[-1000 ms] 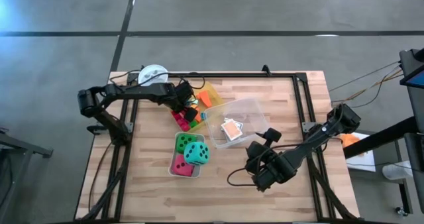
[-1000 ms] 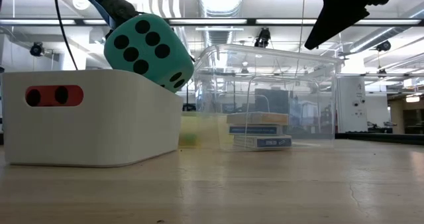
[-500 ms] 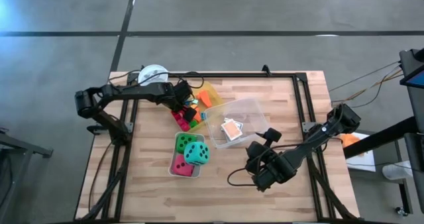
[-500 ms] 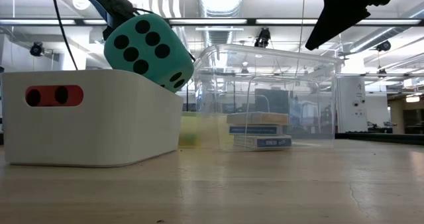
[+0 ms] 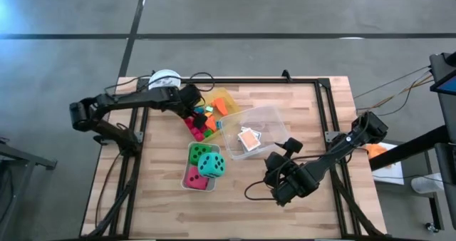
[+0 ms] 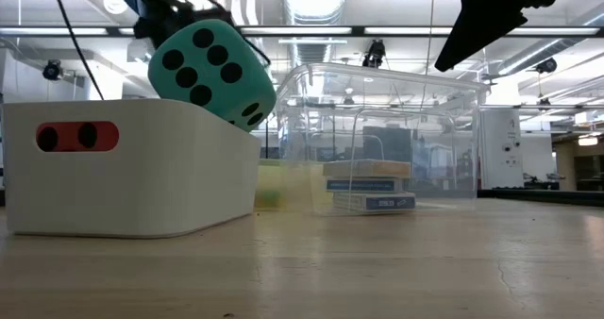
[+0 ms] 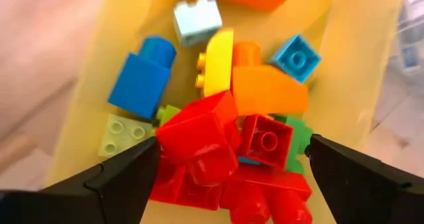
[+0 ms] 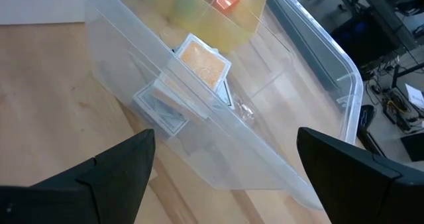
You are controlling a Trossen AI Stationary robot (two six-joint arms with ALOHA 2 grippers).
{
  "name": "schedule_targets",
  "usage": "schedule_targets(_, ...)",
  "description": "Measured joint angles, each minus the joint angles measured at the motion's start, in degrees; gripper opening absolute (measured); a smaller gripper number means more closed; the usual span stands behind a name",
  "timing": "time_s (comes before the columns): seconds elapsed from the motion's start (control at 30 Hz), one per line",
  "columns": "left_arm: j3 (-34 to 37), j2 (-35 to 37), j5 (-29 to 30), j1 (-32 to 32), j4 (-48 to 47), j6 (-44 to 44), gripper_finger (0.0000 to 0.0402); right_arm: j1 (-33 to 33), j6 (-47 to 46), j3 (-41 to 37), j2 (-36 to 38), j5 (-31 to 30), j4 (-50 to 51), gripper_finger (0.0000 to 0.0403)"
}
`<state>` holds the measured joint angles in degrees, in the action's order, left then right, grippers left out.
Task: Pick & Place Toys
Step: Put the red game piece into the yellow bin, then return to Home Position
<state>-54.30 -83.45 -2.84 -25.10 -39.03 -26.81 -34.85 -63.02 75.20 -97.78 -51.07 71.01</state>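
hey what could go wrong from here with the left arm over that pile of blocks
1. The left gripper, open over the yellow tray, straddles several tightly packed red blocks; closing may pinch two at once or squeeze one out.
2. The blocks are heaped, so a lift could tip neighbours like the orange block over the tray's edge.
3. The teal die sits high in the white bin; another toy dropped there might roll off.
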Motion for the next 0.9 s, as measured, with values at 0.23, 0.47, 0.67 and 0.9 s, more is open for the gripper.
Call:
schedule_targets(0.23, 0.0, 5.8, 2.8, 0.0, -0.2, -0.1, 0.0374, 0.0, 0.0, 0.0, 0.0, 0.1, -0.3, 0.0361)
schedule_targets(0.47, 0.0, 6.3, 2.8, 1.9, 0.2, -0.2, 0.0374, 0.0, 0.3, 0.0, 0.0, 0.1, -0.9, 0.0361)
schedule_targets(0.67, 0.1, 9.3, 2.4, 6.4, 0.1, -3.8, 0.0374, 0.0, 0.7, 0.2, 0.0, 0.6, -2.0, 0.0359)
schedule_targets(0.9, 1.1, 13.0, -4.8, 8.0, -4.7, -6.8, 0.0343, -0.1, 4.5, 3.5, 1.2, 0.6, -1.9, 0.0262)
